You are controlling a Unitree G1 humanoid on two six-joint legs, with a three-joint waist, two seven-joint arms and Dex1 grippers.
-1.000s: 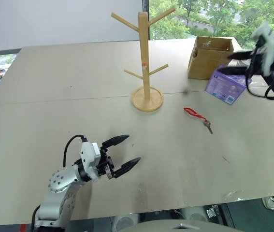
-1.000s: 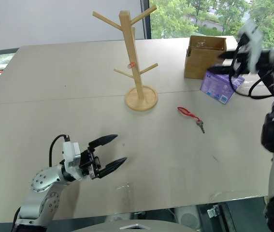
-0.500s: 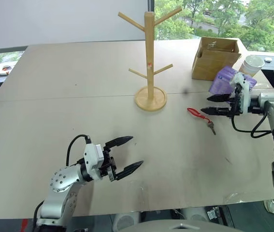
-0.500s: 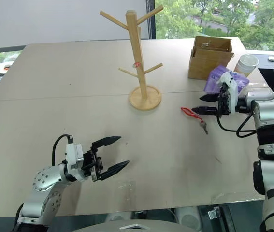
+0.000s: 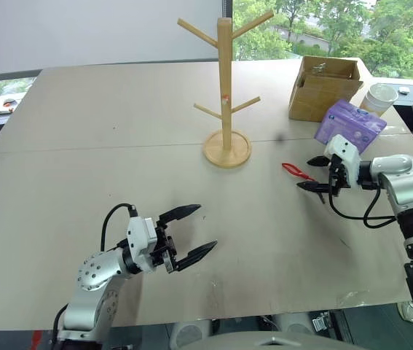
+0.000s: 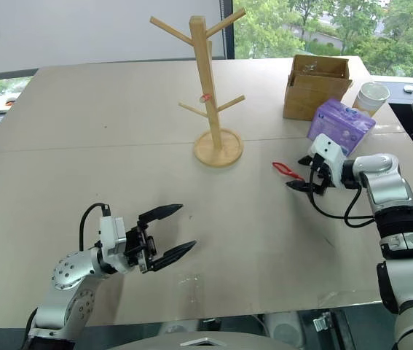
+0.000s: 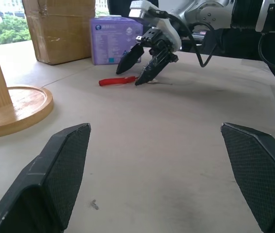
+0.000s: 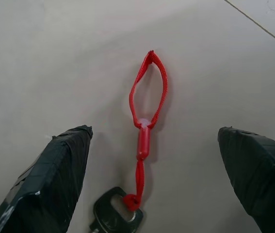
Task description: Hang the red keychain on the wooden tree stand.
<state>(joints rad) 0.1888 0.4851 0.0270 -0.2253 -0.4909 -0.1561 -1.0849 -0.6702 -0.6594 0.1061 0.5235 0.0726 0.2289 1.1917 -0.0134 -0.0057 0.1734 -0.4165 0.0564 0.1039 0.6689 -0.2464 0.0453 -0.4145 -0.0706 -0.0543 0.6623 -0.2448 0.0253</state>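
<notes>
The red keychain (image 5: pixel 293 171) lies flat on the table, right of the wooden tree stand (image 5: pixel 225 87); its red loop points toward the stand and its key toward my right arm. My right gripper (image 5: pixel 307 173) is low over the table at the key end, open, one finger on each side of the cord (image 8: pixel 144 136). Nothing is gripped. My left gripper (image 5: pixel 203 227) hovers open and empty near the table's front left, far from both. The stand's pegs are bare. The left wrist view shows the keychain (image 7: pixel 118 81) under the right gripper's tips, and the stand's base (image 7: pixel 11 104).
An open cardboard box (image 5: pixel 321 87) stands at the back right, with a purple tissue pack (image 5: pixel 350 124) in front of it and a paper cup (image 5: pixel 381 98) beside it. The pack lies just behind my right wrist. The table's front edge (image 5: pixel 264 310) runs near my left arm.
My right arm has come down from up by the box and pack to the keychain on the table, staying open. The left gripper has kept still. The camera shifted slightly early on.
</notes>
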